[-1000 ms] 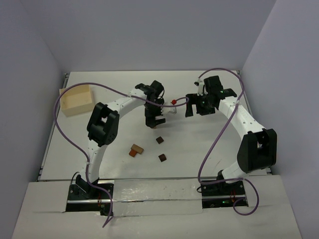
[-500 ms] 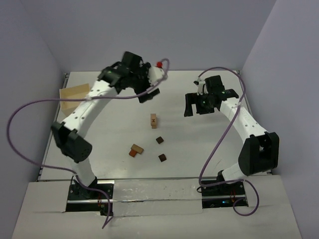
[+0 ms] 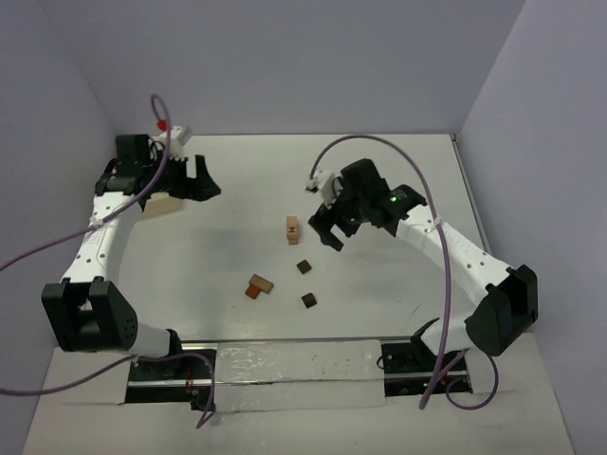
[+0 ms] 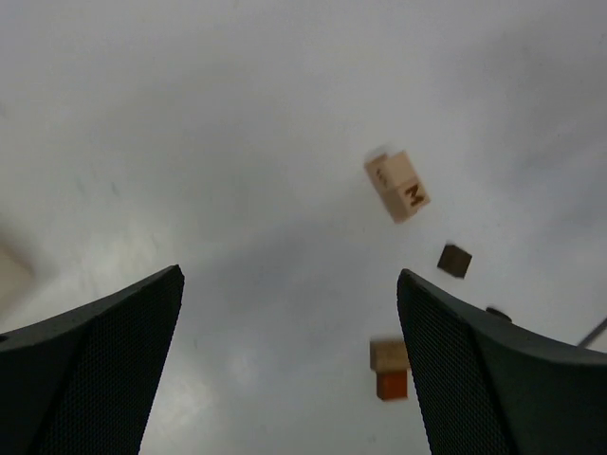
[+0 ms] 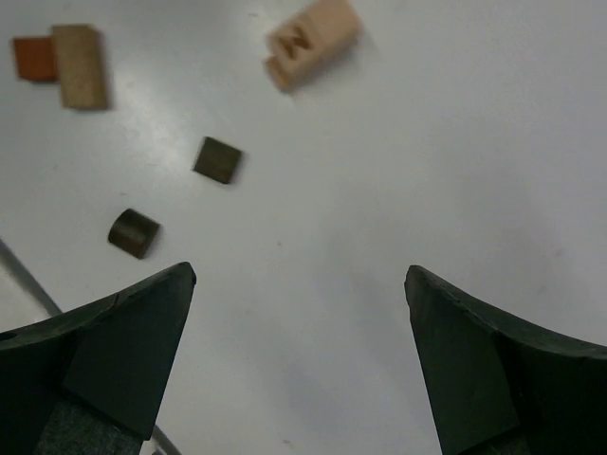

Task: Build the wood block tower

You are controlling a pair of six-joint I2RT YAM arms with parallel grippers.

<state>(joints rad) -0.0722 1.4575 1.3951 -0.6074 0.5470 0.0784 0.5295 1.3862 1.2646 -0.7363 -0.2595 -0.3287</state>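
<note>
- Right now the tower [image 3: 292, 229] stands near the middle of the table [image 3: 398, 180] as a short pale tan stack, one block wide, with a dark letter on its side.
- Just to its right, the right gripper [image 3: 325, 232] hangs above the table with its fingers spread wide and nothing between them.
- From the right wrist, the tower [image 5: 311, 43] sits at the top of the view, ahead of the gap between the open fingers [image 5: 142, 332] and clear of both.
- Well off at the far left, the left gripper [image 3: 194, 182] is raised, its fingers also parted and empty, with the tower far to its right.
- From the left wrist, the tower [image 4: 398, 186] appears small and blurred, up and to the right of the gap.
- Loose blocks lie on the near side of the tower:
  - a dark cube [image 3: 303, 266] close by,
  - a rounded dark block [image 3: 309, 300] further toward the bases,
  - a tan long piece [image 3: 261, 282] touching a reddish block [image 3: 251, 292].
- None of them touches the tower or lies between it and the right gripper.
- Partly hidden under the left arm, a pale tan box [image 3: 163, 202] rests at the far left of the table.
</note>
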